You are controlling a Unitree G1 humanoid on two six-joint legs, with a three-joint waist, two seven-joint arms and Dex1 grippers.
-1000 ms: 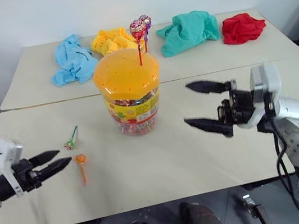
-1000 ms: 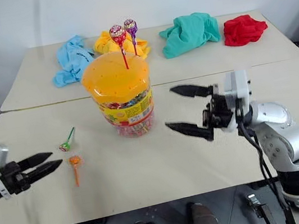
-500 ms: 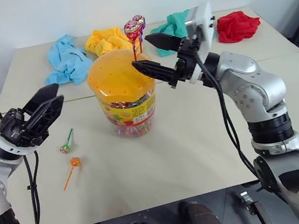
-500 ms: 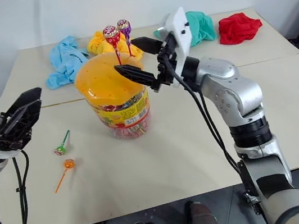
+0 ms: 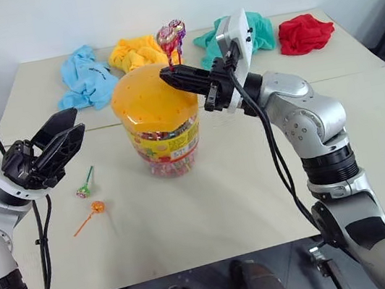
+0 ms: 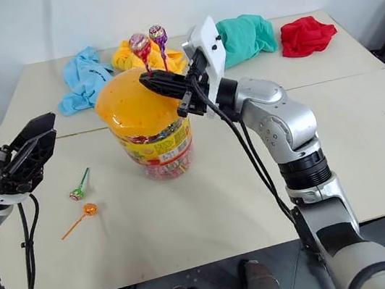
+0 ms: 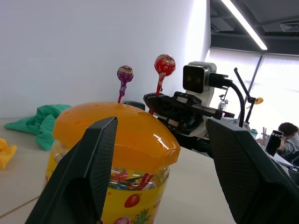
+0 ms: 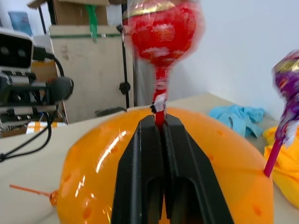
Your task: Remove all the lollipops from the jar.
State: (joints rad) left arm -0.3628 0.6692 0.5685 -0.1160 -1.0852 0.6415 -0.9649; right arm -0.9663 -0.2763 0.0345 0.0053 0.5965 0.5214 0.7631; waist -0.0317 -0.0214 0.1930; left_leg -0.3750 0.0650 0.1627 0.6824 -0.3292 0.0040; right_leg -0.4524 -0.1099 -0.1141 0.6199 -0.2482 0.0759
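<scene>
On the beige table (image 5: 260, 200), the right gripper (image 8: 160, 122) pinches the red lollipop's (image 8: 161, 35) stick above the jar (image 5: 160, 124); left of the jar, the left gripper (image 5: 60, 140) hangs wide.

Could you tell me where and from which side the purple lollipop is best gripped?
Probably on the bare stick of the purple lollipop, between its head and the jar lid, coming in level from the side. It stands upright in the lid, so a sideways pinch allows a straight pull up, much as the right gripper pinches the red lollipop.
</scene>
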